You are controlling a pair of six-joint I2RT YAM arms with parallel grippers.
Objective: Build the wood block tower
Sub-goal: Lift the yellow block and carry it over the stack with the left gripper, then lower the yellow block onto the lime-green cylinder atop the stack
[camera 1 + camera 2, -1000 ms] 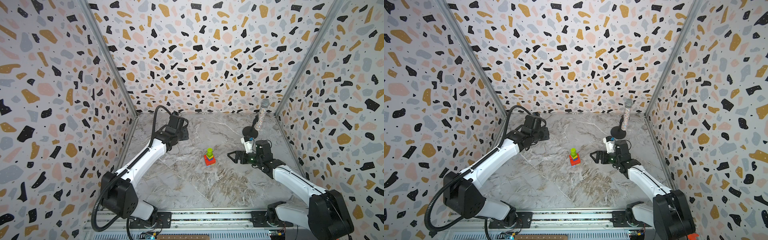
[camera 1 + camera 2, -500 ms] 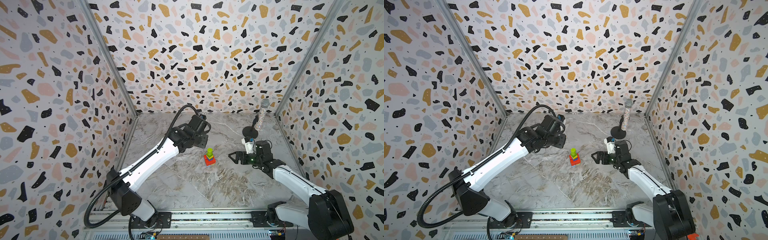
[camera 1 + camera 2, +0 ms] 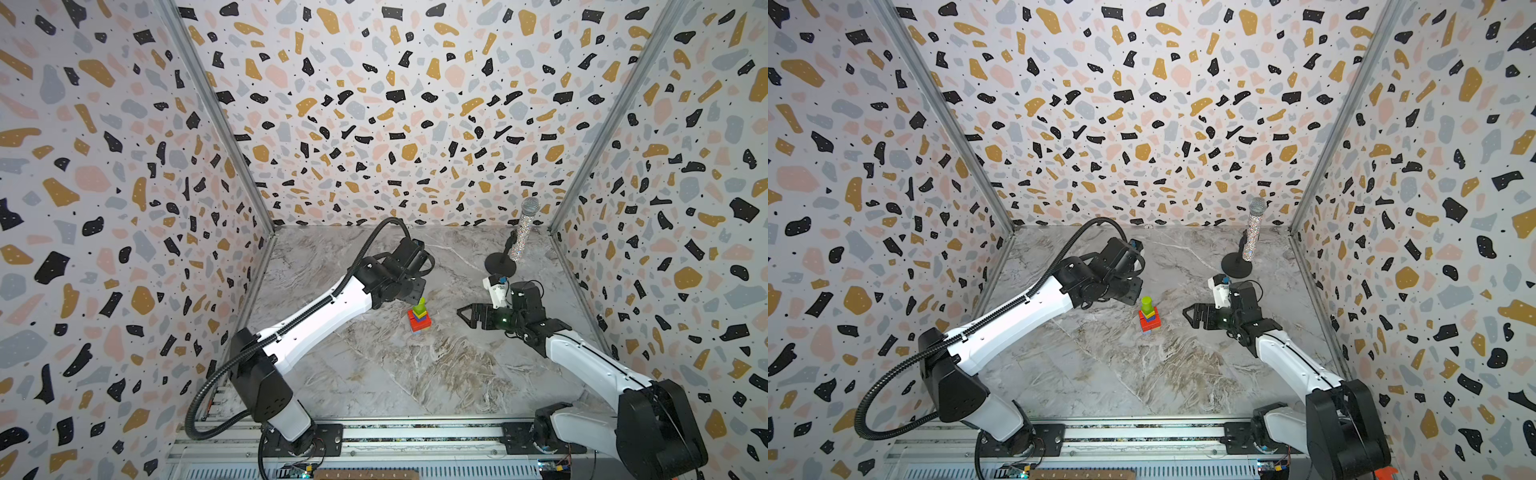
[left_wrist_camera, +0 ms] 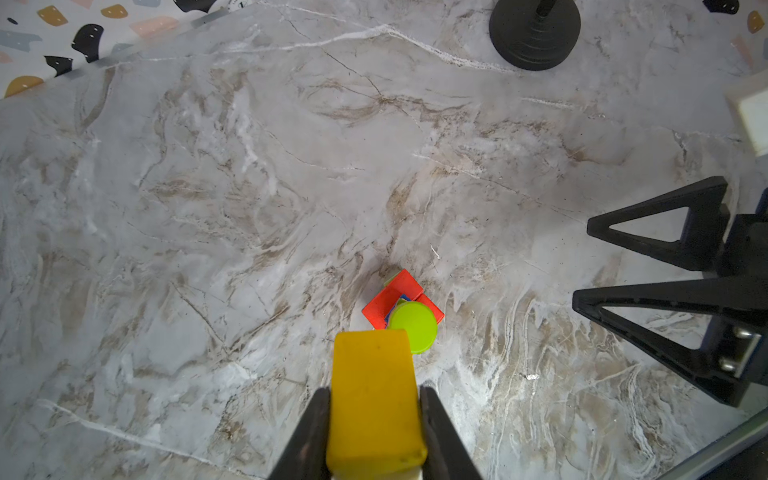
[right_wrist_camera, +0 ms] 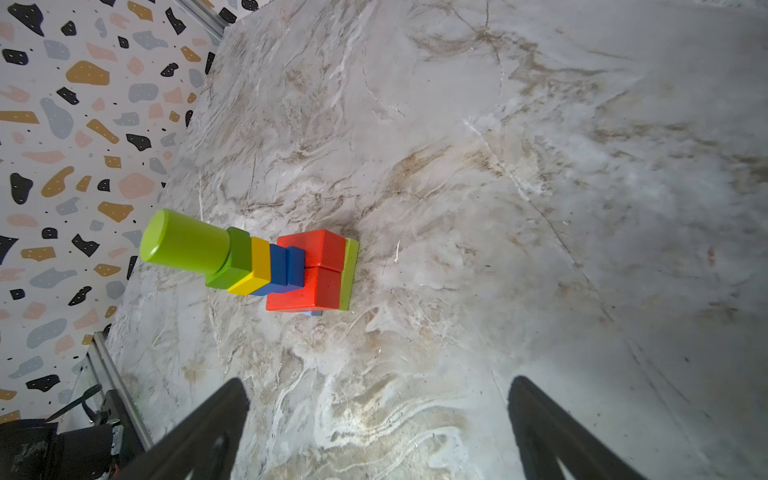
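Note:
The tower (image 3: 419, 319) (image 3: 1149, 319) stands mid-table: red bricks low down, then blue, yellow and green blocks, with a green cylinder (image 5: 183, 243) on top. My left gripper (image 4: 374, 394) is shut on a yellow block (image 4: 372, 370), which hangs above the table just beside the cylinder's top (image 4: 413, 326). In both top views that gripper (image 3: 415, 286) (image 3: 1128, 286) hovers just behind and left of the tower, and the yellow block is hidden there. To the tower's right my right gripper (image 3: 466, 318) (image 3: 1192, 318) (image 5: 378, 384) stands open and empty, pointing at it.
A glittery silver microphone (image 3: 524, 232) (image 3: 1253, 230) on a black round stand (image 4: 534, 33) rises at the back right, behind the right arm. Patterned walls close in the marble table (image 3: 374, 374) on three sides, and a metal rail runs along the front.
The left arm has swung from the back left corner rightward to the tower, carrying the yellow block. The right arm and the tower have not moved.

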